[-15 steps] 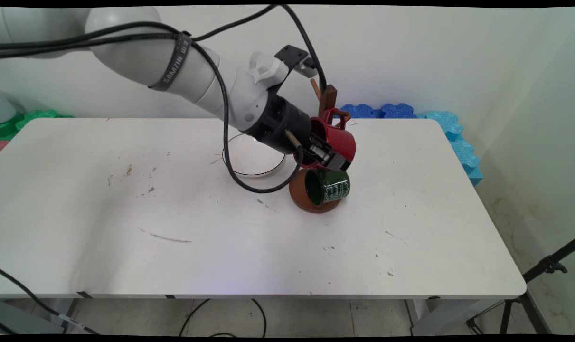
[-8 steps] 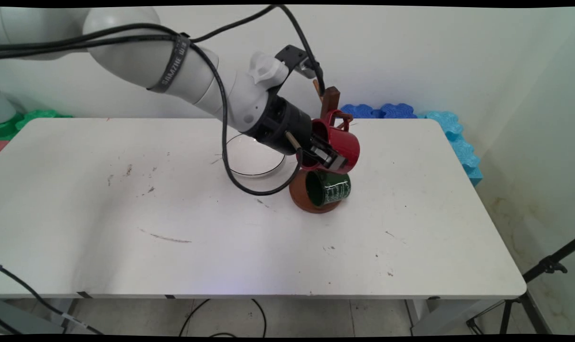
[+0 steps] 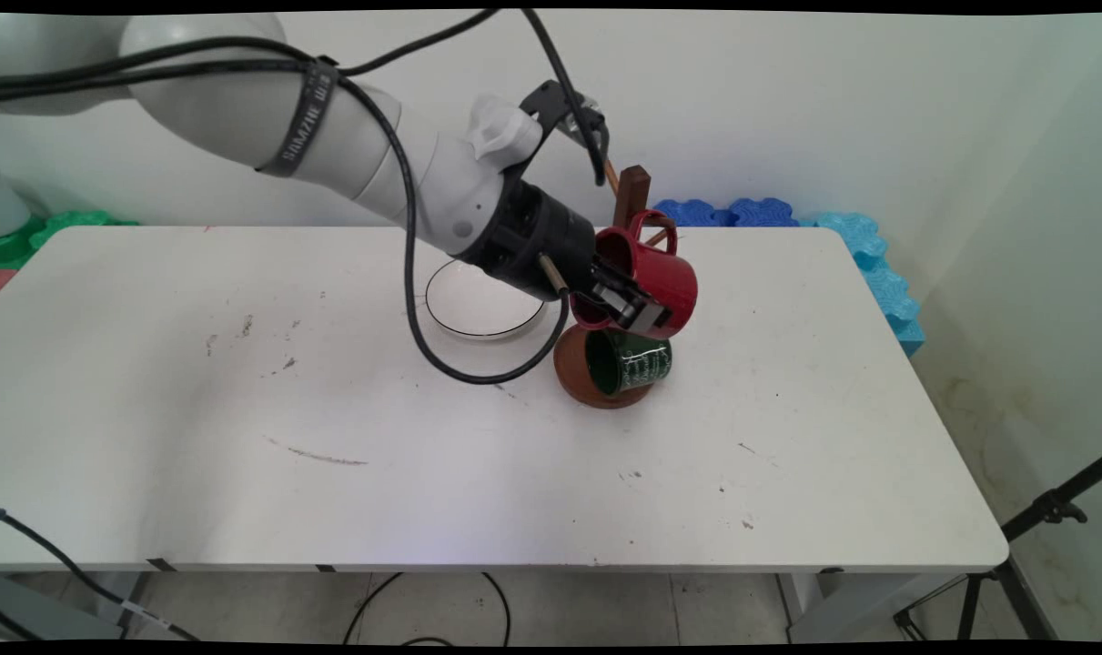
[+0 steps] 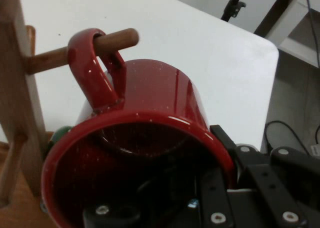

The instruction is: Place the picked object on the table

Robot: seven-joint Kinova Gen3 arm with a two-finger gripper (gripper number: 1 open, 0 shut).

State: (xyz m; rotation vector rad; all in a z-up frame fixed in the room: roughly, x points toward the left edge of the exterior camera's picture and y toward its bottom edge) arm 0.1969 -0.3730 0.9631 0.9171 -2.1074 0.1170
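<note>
Two mugs hang at the wooden mug stand [image 3: 631, 196] right of centre in the main view. The black gripper [image 3: 631, 307] pinches the rim of the red mug [image 3: 655, 273], one finger inside and one outside. In the hand view its handle [image 4: 92, 68] is looped over a peg [image 4: 80, 48]. The green mug [image 3: 631, 361] hangs just below. A skewed pull could probably jam the handle, tip the stand, or knock the green mug.

I see even, soft light across the white table [image 3: 514, 491], with faint shadows. My hand view is slightly soft; glare streaks the red mug [image 4: 165, 98] rim.
</note>
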